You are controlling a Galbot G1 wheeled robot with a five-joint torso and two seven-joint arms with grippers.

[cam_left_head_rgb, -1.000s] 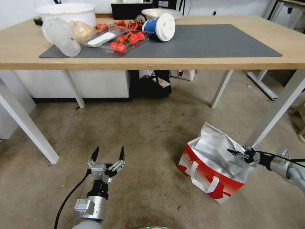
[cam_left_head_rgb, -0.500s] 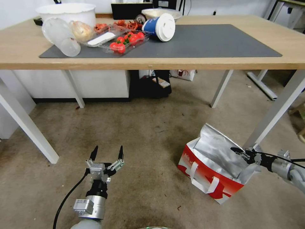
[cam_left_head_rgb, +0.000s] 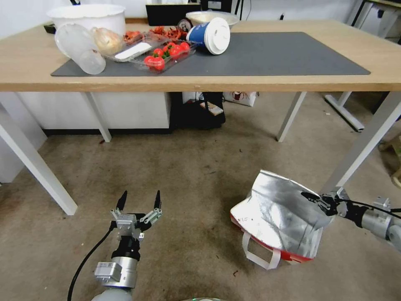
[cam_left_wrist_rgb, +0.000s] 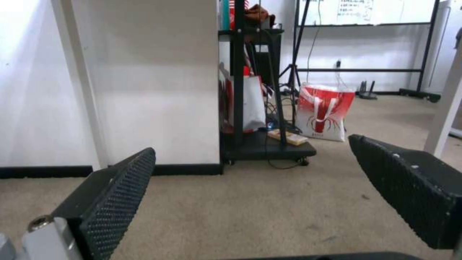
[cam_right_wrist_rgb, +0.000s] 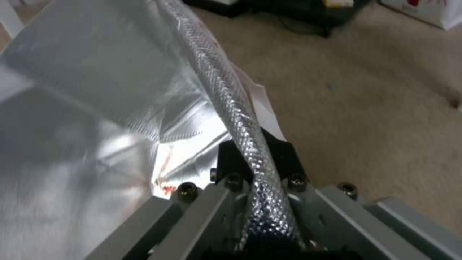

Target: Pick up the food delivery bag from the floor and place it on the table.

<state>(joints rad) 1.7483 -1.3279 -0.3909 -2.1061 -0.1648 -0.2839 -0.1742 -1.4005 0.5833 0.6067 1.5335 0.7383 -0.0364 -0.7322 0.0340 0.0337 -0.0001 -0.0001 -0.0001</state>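
Your right gripper (cam_left_head_rgb: 311,197) is pinching the top foil edge of the large boxy food delivery bag (cam_left_head_rgb: 277,217), white and red outside with a silver foil lining; in the right wrist view the textured silver rim (cam_right_wrist_rgb: 226,104) is running straight between the black fingers, which are pressed together on it. The bag is tilting over toward you, its foil mouth facing up and its red front side showing along the low edge, with a white strap handle (cam_left_head_rgb: 259,258) drooping onto the worn beige-brown carpet-like floor (cam_left_head_rgb: 188,175). The bag is touching the floor near the white front right leg (cam_left_head_rgb: 363,146) of the large light-wood table (cam_left_head_rgb: 125,81), which is carrying a big dark grey mat (cam_left_head_rgb: 271,54).

Your left gripper (cam_left_head_rgb: 138,201) is hovering low over the floor, well apart from the bag, with its black ribbed fingers (cam_left_wrist_rgb: 120,202) spread wide and holding nothing.

On the left part of the mat you are seeing a clear plastic tray of red tomatoes (cam_left_head_rgb: 165,54), a blue paper cup with a white lid (cam_left_head_rgb: 209,35) lying on its side, and a clear tipped plastic cup (cam_left_head_rgb: 79,48).
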